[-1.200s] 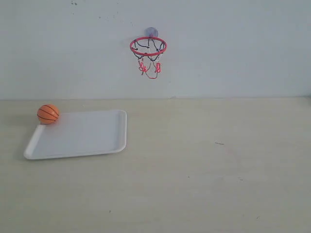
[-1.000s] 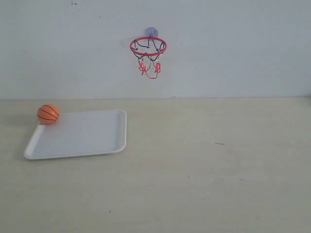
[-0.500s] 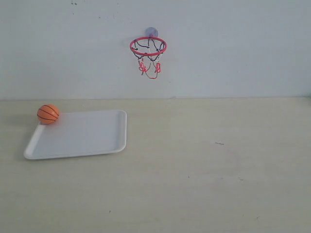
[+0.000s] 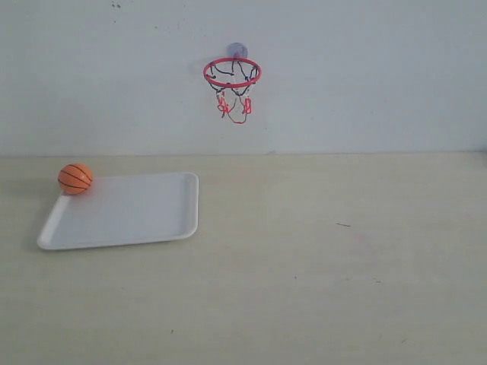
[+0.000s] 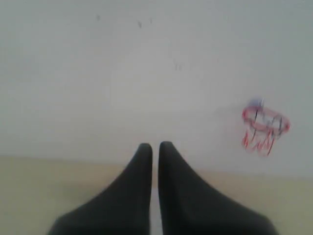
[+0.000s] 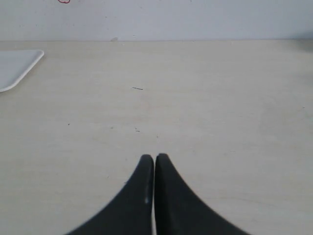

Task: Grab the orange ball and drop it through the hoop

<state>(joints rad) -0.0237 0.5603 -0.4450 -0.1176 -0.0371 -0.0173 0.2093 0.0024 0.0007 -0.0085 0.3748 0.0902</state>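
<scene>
Counting one orange ball (image 4: pixel 75 179), one hoop (image 4: pixel 231 86), one tray (image 4: pixel 122 209).
Nothing moved; your left gripper (image 5: pixel 155 147) and right gripper (image 6: pixel 154 157) stayed closed, empty.

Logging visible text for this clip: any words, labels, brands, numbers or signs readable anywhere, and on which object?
None to read. The orange ball shows only black seam lines. The hoop, the white tray and the table carry no print. The dark specks on the wall are marks, not letters. The left wrist view is blurred.
</scene>
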